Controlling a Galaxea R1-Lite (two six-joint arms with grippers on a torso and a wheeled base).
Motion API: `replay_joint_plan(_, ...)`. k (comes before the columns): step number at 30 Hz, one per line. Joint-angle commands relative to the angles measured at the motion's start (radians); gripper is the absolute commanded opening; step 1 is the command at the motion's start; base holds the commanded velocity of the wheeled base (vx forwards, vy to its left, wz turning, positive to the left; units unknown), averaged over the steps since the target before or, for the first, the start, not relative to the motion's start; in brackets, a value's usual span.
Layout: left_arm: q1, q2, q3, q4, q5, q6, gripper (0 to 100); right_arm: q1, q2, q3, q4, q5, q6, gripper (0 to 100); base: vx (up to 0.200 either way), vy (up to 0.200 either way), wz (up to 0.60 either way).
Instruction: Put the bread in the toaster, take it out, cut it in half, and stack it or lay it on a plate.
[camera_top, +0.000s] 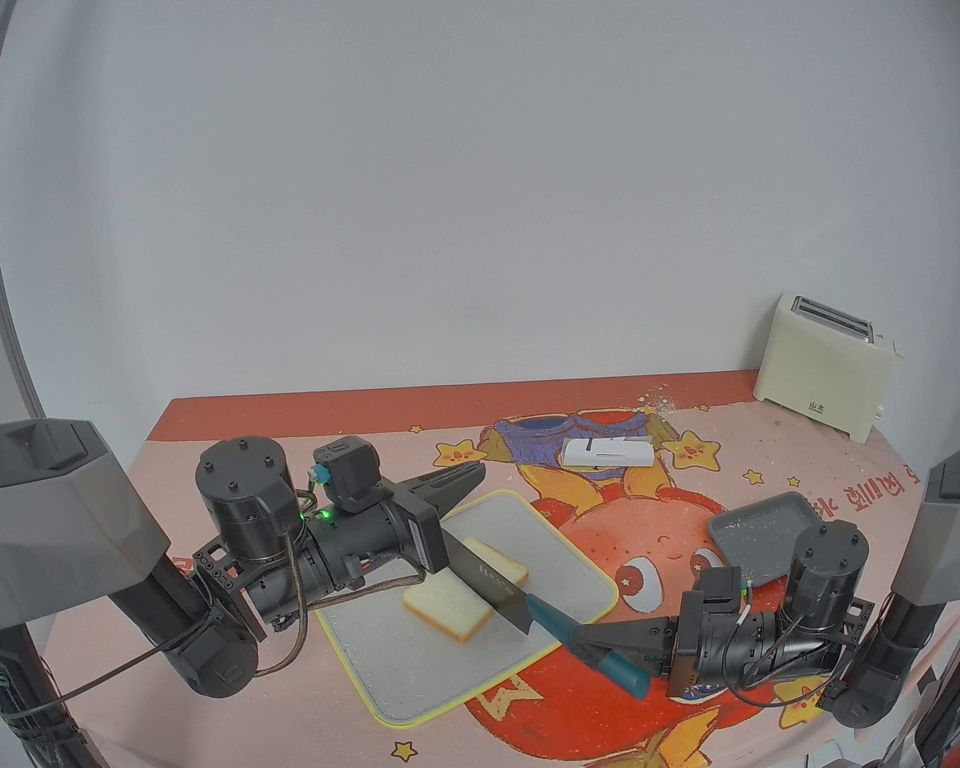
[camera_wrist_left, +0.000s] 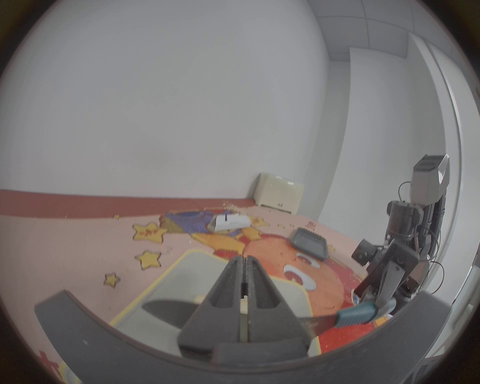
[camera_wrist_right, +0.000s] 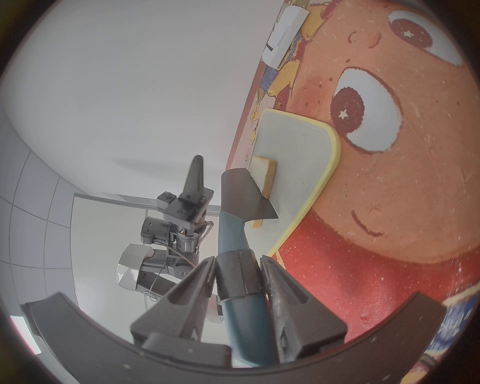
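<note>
The right gripper (camera_top: 585, 640) has its fingers (camera_wrist_right: 295, 305) clamped on the teal handle of a kitchen knife (camera_top: 497, 588). The knife's long axis runs straight out ahead of those fingers, slanting away toward the robot's left. Its dark blade stands on edge across a slice of bread (camera_top: 452, 607), tip pointing at the left arm. The bread lies flat on a grey, yellow-rimmed cutting board (camera_top: 400, 650), set cornerwise just beyond the right fingertips, with a pale portion showing on either side of the blade. Whether the blade has gone through cannot be told.

The left gripper (camera_top: 470, 475) hangs over the far edge of the board with its fingers (camera_wrist_left: 260, 285) pressed together and holding nothing. The slice sits below them, off to their near side.

Ahead of the left fingers, on the cartoon-printed worktop (camera_top: 250, 450), lies a flat white object (camera_top: 607, 453), well apart from the board. A grey rectangular plate (camera_top: 765, 535) rests just beyond the right arm. A cream two-slot toaster (camera_top: 825, 365) stands at the far right corner against the wall.
</note>
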Motion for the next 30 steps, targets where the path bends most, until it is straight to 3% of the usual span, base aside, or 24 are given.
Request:
replay_joint_plan(1,-0.001,-0.01,0.002,-0.002,0.003,-0.001,0,-0.001,-0.023,-0.002,-0.006,0.001,0.001,0,0.0,0.0,0.0)
replay_joint_plan(30,-0.001,-0.004,0.005,-0.002,0.003,0.001,0,-0.01,-0.072,-0.029,-0.006,-0.007,0.003,0,0.0,0.0,0.0)
